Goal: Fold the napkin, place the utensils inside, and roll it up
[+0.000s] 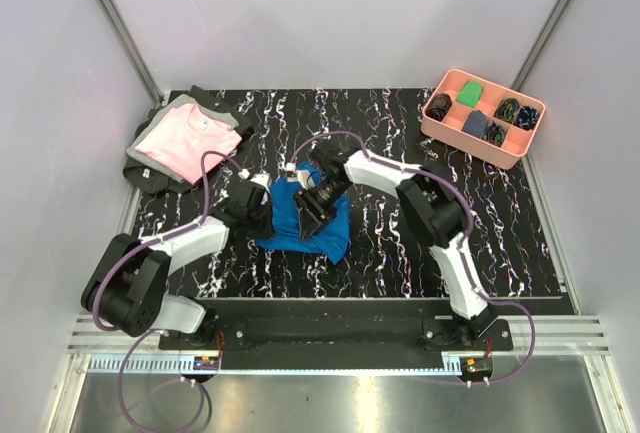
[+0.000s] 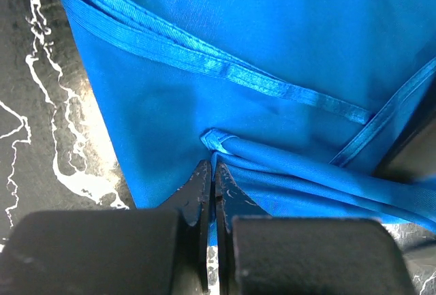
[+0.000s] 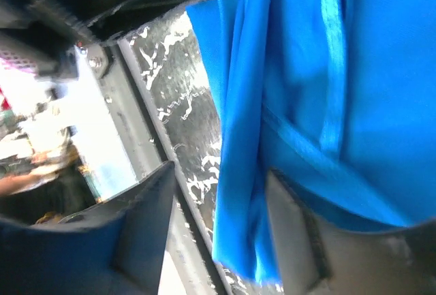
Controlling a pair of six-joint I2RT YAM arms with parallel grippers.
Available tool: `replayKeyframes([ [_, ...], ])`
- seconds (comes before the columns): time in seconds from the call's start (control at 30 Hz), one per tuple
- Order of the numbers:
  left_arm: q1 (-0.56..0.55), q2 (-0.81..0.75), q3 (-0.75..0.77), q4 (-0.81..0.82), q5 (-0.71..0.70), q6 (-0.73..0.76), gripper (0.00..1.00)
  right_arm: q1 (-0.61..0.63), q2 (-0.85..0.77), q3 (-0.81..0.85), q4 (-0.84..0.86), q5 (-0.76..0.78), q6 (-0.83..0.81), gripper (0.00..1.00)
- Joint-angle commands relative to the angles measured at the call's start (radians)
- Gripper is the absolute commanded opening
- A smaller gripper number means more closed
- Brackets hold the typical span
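My left gripper (image 2: pixel 212 172) is squeezed almost shut, and its tips pinch a folded bit of the napkin (image 1: pixel 330 235). My right gripper (image 3: pixel 221 172) is wide open, and a hanging edge of the blue cloth sits between its two fingers. The napkin lies bunched up in the middle of the black table (image 1: pixel 420 253) with white streaks. From above, my right gripper hides part of it. A pink shirt (image 1: pixel 190 143) lies at the far left, and its collar label is too small to read. A pink tray (image 1: pixel 470 145) holding little cloth bundles (image 1: pixel 468 91) sits at the far right.
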Motion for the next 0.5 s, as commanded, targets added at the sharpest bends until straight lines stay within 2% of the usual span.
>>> replayKeyframes([
  [0.0,0.016,0.013,0.038,-0.035,-0.011,-0.016,0.00,-0.017,-0.229,-0.092,0.167,0.229,0.079,0.68],
  [0.23,0.073,0.036,0.045,-0.037,0.076,-0.004,0.00,0.013,-0.647,-0.531,0.459,0.557,0.107,0.77],
  [0.4,0.088,0.056,0.045,-0.022,0.119,-0.011,0.00,0.176,-0.755,-0.652,0.509,0.865,0.079,0.77],
  [0.47,0.096,0.065,0.050,-0.022,0.138,-0.011,0.00,0.254,-0.770,-0.680,0.539,0.927,0.090,0.77],
])
